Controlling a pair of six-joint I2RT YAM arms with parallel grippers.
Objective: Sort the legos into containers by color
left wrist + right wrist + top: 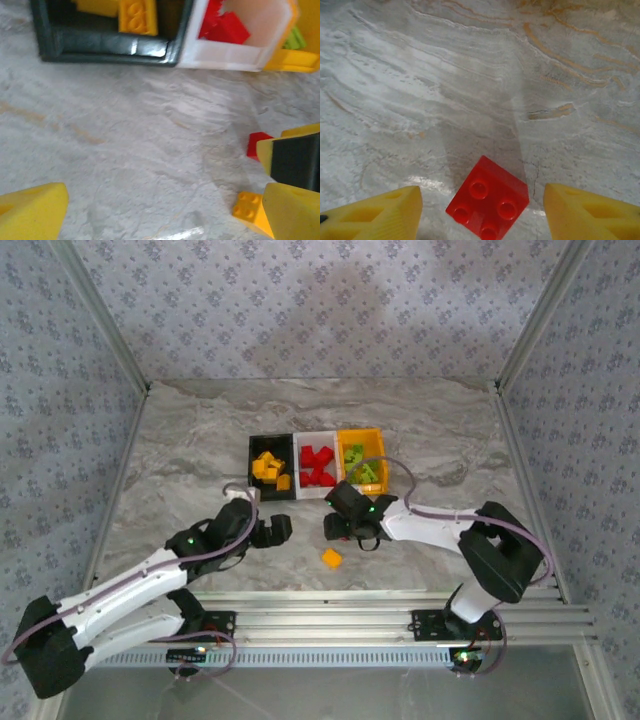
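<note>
Now the right gripper [481, 195] hangs spread over a red brick [489, 199] lying cornerwise; better twist to meet its flat sides. Left gripper [160, 210] gapes too.

we see a marble-patterned tabletop [200, 440], grey-white with tan veins, under soft, even light. pale walls [320, 300] printed with small floral motifs close it in on three sides, with aluminium posts [100, 310] at the corners and slotted rails [330, 622] along the near edge.
</note>
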